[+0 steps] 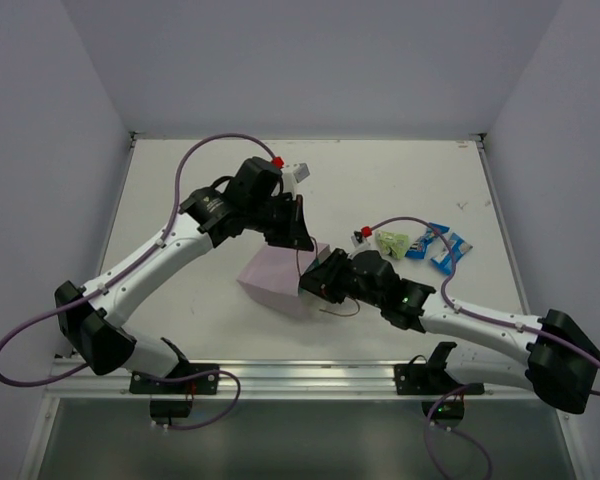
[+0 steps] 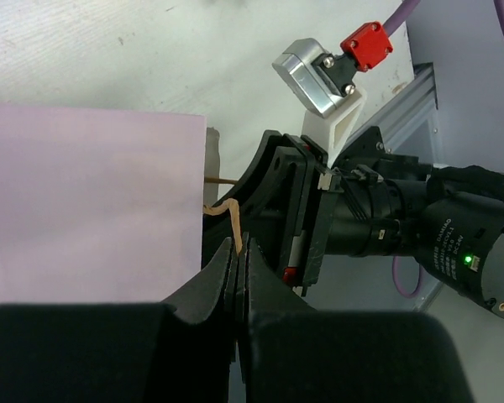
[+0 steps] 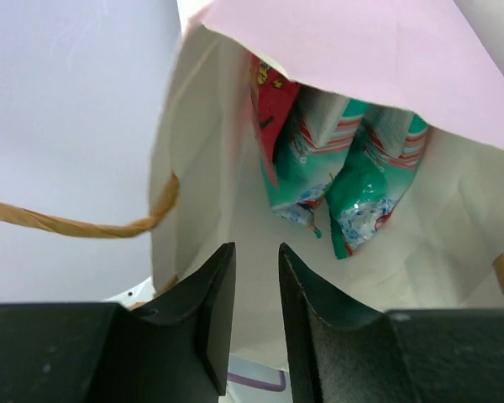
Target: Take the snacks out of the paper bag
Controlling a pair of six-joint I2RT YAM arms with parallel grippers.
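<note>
The pale lilac paper bag (image 1: 273,281) lies on its side mid-table, mouth toward the right arm. My left gripper (image 1: 298,240) is shut on the bag's brown cord handle (image 2: 227,215) beside the bag (image 2: 84,201); the jaws (image 2: 238,252) pinch the cord. My right gripper (image 1: 316,283) is at the bag's mouth, open with a narrow gap and empty (image 3: 256,252). Inside the bag (image 3: 370,50) lie two teal packets (image 3: 365,185) and a red one (image 3: 269,101), just beyond the fingertips. A light green packet (image 1: 392,241) and two blue packets (image 1: 438,247) lie on the table to the right.
The second cord handle (image 3: 84,225) hangs loose at the near side of the bag's mouth. The right arm's wrist camera (image 2: 319,75) is close to my left gripper. Walls enclose the white table (image 1: 180,190) on three sides.
</note>
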